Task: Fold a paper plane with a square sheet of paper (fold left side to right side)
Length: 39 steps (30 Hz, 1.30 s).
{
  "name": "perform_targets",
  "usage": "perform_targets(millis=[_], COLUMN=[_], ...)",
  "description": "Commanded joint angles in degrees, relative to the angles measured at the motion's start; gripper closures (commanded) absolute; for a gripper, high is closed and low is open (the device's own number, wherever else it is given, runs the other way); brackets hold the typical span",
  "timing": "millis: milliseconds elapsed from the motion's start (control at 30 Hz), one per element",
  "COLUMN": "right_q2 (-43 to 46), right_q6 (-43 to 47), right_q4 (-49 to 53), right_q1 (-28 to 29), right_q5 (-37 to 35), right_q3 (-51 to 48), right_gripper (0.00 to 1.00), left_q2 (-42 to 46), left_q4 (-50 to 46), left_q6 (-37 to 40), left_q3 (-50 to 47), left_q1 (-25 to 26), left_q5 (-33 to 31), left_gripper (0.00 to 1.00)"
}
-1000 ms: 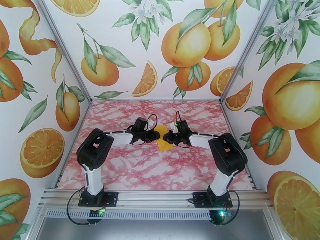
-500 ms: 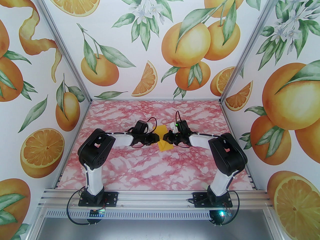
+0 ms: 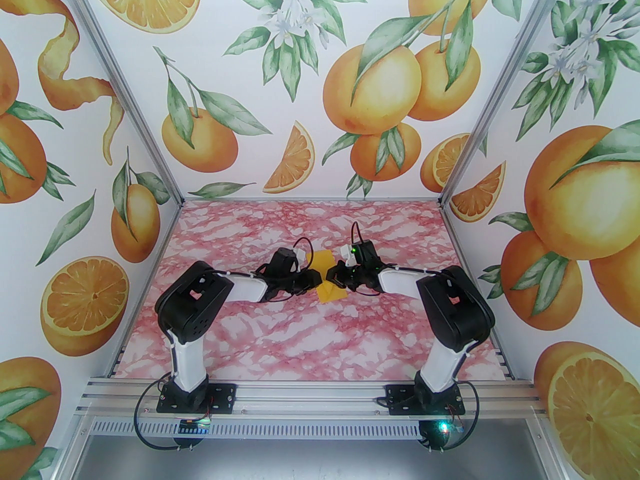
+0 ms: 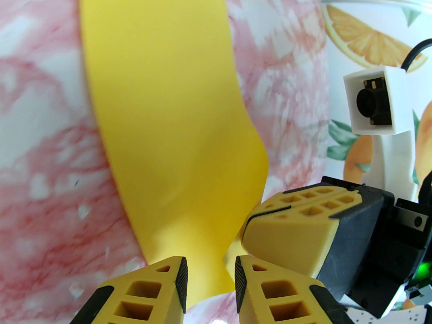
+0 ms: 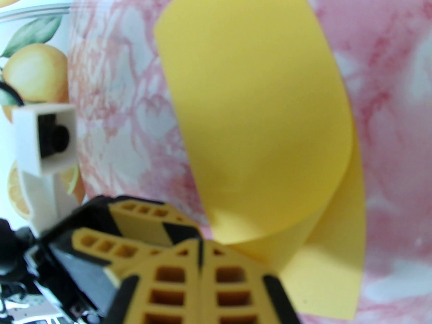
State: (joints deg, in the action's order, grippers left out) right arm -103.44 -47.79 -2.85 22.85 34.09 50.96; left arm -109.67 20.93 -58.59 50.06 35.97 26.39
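Left pincer (image 4: 210,268): narrow gap astride my sheet (image 4: 162,113).
Right pincer (image 5: 201,246): closed, perhaps nipping it.
Right wrist: doubled-over curl.

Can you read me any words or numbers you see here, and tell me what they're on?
None can be read here. The yellow paper is plain, the walls carry only pictures of oranges and leaves, and the small board by the left arm's base is too small to read.
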Motion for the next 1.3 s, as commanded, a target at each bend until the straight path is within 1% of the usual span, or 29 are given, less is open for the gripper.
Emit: perform_targets(millis=[0, 167, 333, 733, 933, 1133, 1200, 1233, 1267], right_q2=[-0.05, -0.08, 0.12, 0.53, 0.52, 0.58, 0.61, 0.65, 0.63], right_q6=[0.32, 0.42, 0.42, 0.33, 0.33, 0.15, 0.15, 0.22, 0.15], right_q4=[-0.23, -0.14, -0.22, -0.40, -0.63, -0.84, -0.86, -0.84, -0.84], right_q1=[-0.18, -0.18, -0.26, -0.40, -0.44, -0.60, -0.62, -0.62, -0.64], right_q5=[0.27, 0.10, 0.05, -0.07, -0.07, -0.07, -0.07, -0.15, -0.16], right_q3=[-0.60, -0.84, -0.97, -1.62, -1.70, -1.84, -1.88, -1.92, -1.92], right_gripper=[0.97, 0.97, 0.97, 0.97, 0.97, 0.98, 0.99, 0.99, 0.99], left_q2=[2.09, 1.09, -0.17, -2.04, -2.55, -3.80, -4.27, -4.40, -4.55], left_q4=[4.63, 7.18, 9.09, 8.40, 7.48, 8.61, 9.46, 9.65, 9.95], left_q6=[-2.22, -3.41, -4.32, -4.60, -4.67, -5.37, -5.65, -5.80, -5.91], left_q3=[-0.91, -1.07, -0.97, -0.05, 0.04, 0.47, 0.47, 0.60, 0.56], left_q1=[0.75, 1.04, 1.09, 1.17, 1.21, 1.47, 1.49, 1.48, 1.50], left_q5=[-1.59, -0.73, -0.12, 0.94, 1.00, 1.64, 1.90, 1.99, 2.14], left_gripper=[0.70, 0.71, 0.77, 0.77, 0.74, 0.76, 0.82, 0.82, 0.88])
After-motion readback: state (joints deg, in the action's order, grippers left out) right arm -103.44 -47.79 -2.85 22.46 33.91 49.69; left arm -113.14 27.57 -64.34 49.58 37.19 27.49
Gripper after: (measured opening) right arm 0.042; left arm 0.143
